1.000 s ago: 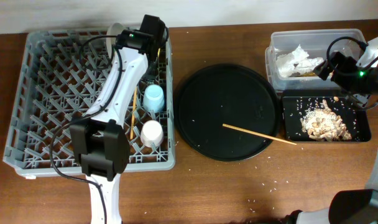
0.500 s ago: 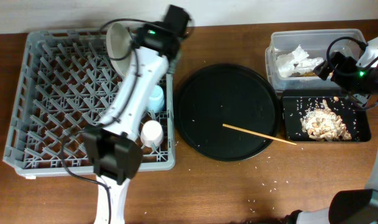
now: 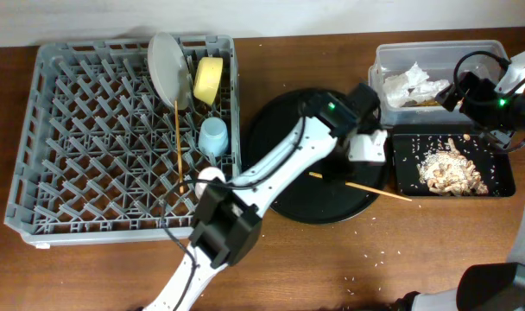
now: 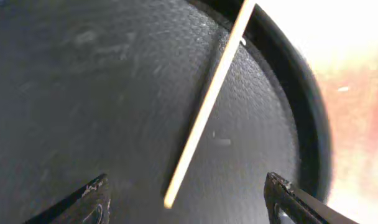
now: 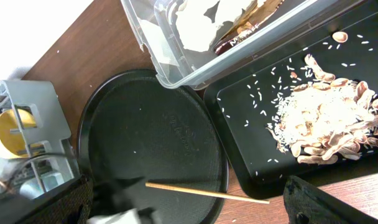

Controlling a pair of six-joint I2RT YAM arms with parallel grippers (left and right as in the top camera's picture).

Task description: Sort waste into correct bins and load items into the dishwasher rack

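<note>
The grey dishwasher rack (image 3: 72, 164) holds the white plate (image 3: 163, 67) on edge, the yellow bowl (image 3: 208, 79), the light-blue cup (image 3: 213, 136), the white cup (image 3: 209, 180) and one chopstick (image 3: 178, 142). A second chopstick (image 3: 359, 187) lies across the right rim of the round black tray (image 3: 288, 173). My left gripper (image 3: 333, 168) is open just above that chopstick's inner end (image 4: 207, 106); its fingers (image 4: 189, 202) straddle the tip without touching. My right gripper (image 3: 485, 95) is open and empty over the bins; its camera sees the same chopstick (image 5: 204, 193).
The clear tub (image 3: 487, 53) at the back right holds white napkins (image 3: 414, 84). In front of it the shallow black tray (image 3: 405, 168) holds food scraps (image 3: 452, 171). Rice bits are scattered on the wooden table. The tub (image 5: 176, 68) and scraps (image 5: 326, 118) show in the right wrist view.
My left arm has swung from the rack's back right corner over to the round black tray. The plate and yellow bowl now stand uncovered in the rack. The right arm has not moved.
</note>
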